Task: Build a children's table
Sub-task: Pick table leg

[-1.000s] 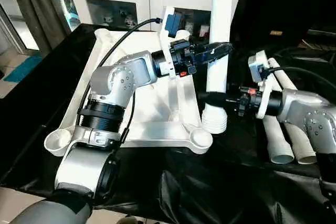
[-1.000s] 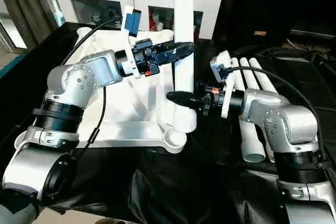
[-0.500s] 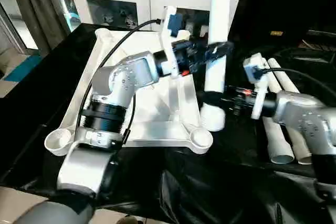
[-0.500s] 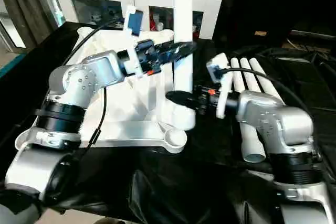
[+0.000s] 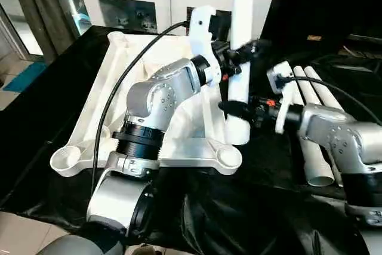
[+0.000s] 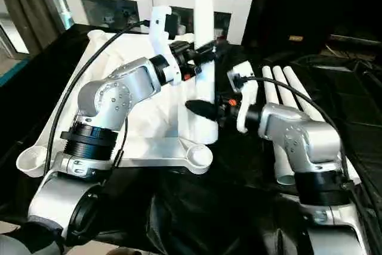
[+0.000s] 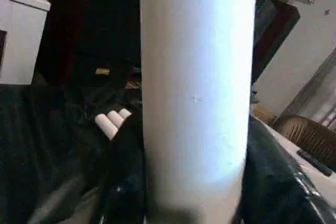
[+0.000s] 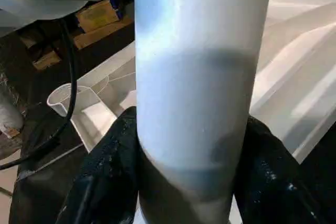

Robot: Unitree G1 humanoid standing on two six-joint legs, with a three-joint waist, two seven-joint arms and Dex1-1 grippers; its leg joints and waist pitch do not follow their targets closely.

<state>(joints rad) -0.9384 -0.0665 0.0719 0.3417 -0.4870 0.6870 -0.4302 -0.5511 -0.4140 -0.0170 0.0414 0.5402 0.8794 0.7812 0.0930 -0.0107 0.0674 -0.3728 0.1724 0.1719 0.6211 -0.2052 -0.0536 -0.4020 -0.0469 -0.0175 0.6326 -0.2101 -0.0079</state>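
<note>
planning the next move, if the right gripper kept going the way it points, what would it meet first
The right gripper is already clamped on the upright leg; straight past it lies the upturned tabletop, probably next.

leg upright beside tabletop, spare legs right

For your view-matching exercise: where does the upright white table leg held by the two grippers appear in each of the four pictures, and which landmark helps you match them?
Left eye view: upright leg, centre-right, running off the top.
Right eye view: centre, again reaching the top edge.
Left wrist view: broad white column in the middle.
Right wrist view: broad column in the middle.
Shared landmark: the spare legs lying on the black cloth, also in the left wrist view.
</note>
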